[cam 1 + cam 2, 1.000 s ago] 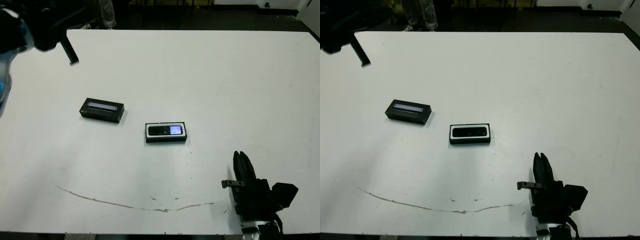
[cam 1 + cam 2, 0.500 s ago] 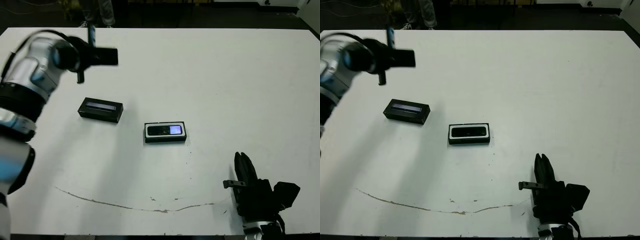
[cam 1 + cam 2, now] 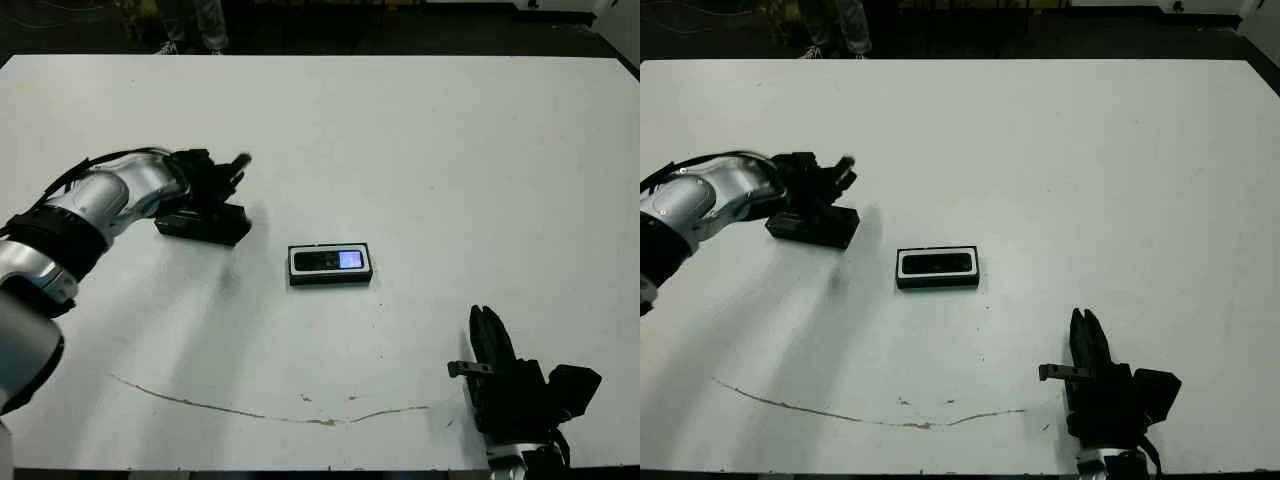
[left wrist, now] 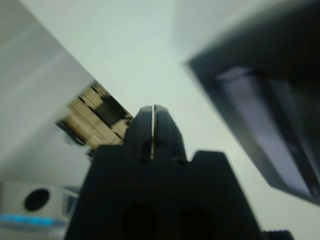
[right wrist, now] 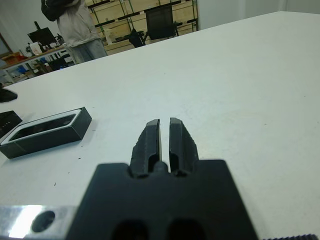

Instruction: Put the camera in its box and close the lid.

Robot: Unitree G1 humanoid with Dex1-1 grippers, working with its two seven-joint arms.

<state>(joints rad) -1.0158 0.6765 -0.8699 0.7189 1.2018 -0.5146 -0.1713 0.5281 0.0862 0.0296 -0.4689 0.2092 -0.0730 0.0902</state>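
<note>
Left eye view shows the clenched left end effector (image 3: 222, 178) over the lid (image 3: 212, 226), at nine o'clock from the box (image 3: 331, 264); it must open to grab.

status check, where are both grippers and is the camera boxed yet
Left gripper shut, over the lid. Right gripper shut, idle near table edge. Camera in box, lid off. Nothing between.

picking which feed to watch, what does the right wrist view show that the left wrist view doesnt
Only the right wrist view: the box with the camera lying in it, a person beyond the table, and the right gripper with jaws shut.

Only the left wrist view: the lid close up with its grey window strip, and the left gripper, jaws shut.

Both: the white table and shelving in the background.
</note>
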